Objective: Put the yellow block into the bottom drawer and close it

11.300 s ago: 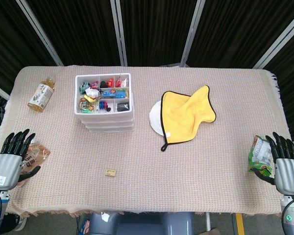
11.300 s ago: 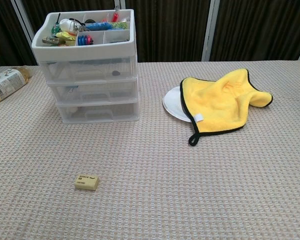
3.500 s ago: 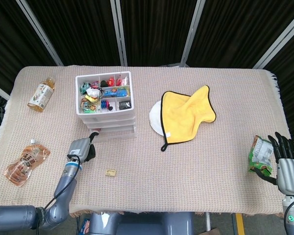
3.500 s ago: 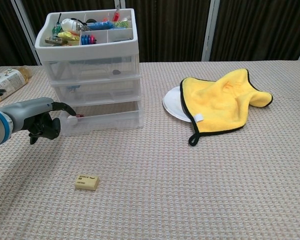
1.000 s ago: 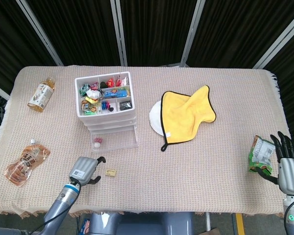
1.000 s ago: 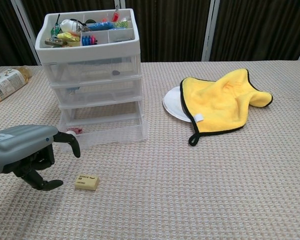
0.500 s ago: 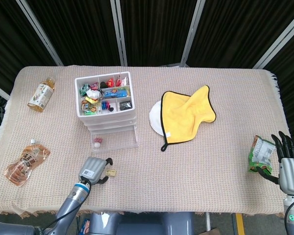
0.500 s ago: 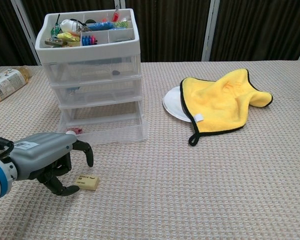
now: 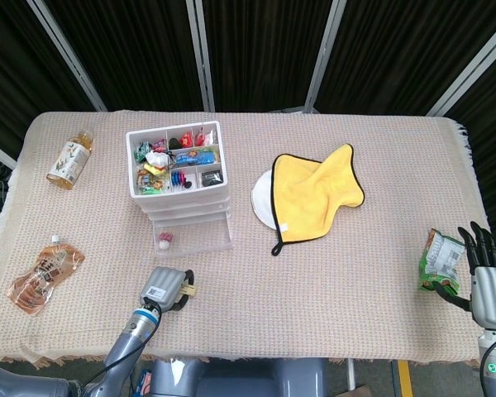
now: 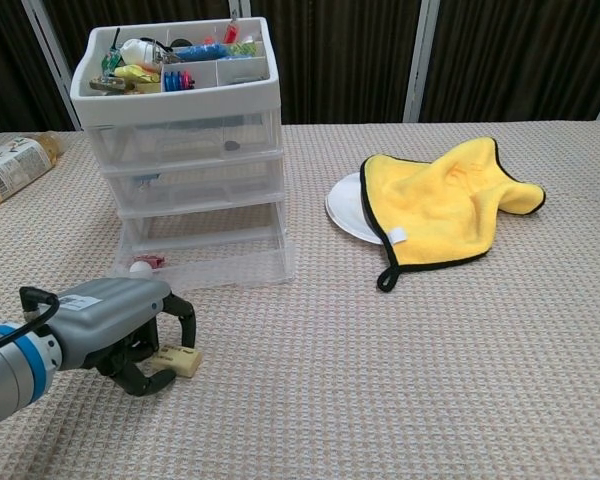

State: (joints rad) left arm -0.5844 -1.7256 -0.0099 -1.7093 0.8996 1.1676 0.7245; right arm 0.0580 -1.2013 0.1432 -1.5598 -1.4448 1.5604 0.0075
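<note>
Left robot hand (image 10: 130, 335) pinching yellow block (image 10: 179, 361)

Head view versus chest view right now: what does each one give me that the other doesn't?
Only the head view shows the right hand beside the green snack bag, and the pouch at the table's left. The chest view gives a closer look at the fingers hooked around the yellow block, which still sits on the cloth. Both show the left hand, the pulled-out bottom drawer and the yellow towel.
</note>
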